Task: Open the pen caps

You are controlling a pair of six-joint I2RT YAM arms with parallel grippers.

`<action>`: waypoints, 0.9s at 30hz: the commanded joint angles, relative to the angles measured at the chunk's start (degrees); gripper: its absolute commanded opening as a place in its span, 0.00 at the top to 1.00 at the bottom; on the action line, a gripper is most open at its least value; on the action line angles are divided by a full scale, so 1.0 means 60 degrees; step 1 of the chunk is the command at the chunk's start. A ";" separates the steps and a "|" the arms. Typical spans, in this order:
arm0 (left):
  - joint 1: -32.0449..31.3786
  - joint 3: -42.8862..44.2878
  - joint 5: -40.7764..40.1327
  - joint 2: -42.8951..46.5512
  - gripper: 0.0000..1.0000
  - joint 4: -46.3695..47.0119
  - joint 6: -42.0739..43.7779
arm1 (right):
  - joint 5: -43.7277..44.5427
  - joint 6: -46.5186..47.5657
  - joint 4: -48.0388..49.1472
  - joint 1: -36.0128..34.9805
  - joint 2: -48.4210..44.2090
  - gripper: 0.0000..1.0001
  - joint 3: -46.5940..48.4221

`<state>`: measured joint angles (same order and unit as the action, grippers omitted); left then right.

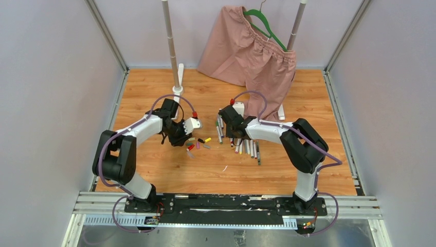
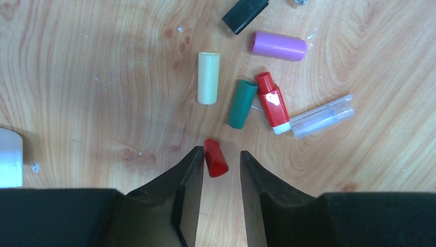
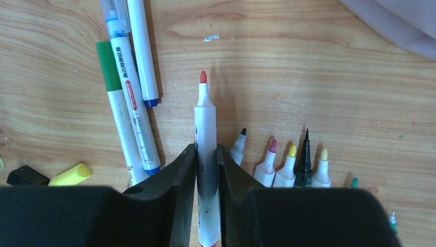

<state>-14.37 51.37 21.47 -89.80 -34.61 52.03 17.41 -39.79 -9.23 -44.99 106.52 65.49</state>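
Left wrist view: left gripper (image 2: pixel 221 152) low over grainy wood (image 2: pixel 103 77), jaws slightly apart around a loose tapered red cap (image 2: pixel 216 159); right wrist view: right gripper (image 3: pixel 206 148) pinches a smooth white pen (image 3: pixel 205 118).

Pale lilac-grey walls (image 1: pixel 46 103) enclose a wood-grain table (image 1: pixel 231 180); at twelve o'clock two grey poles (image 1: pixel 170 46) flank pink shorts (image 1: pixel 252 56) on a green hanger (image 1: pixel 265 23); at six o'clock, a metal rail (image 1: pixel 360 206); light even.

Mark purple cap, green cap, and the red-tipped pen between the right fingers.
purple cap (image 2: pixel 278 45), left wrist view, mid-body
green cap (image 2: pixel 242 104), left wrist view, mid-body
red-tipped pen (image 3: pixel 205 128), right wrist view, white barrel below the tip
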 commanded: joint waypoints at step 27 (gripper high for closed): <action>0.0037 0.2204 0.1144 0.1966 0.62 -0.2186 -0.1069 | -0.1865 0.0642 -0.0161 -0.0088 -0.1181 0.69 -0.0842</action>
<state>-14.37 63.00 26.79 -79.75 -46.46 46.63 12.19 -36.40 -8.84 -44.99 100.36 60.07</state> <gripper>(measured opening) 0.381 0.304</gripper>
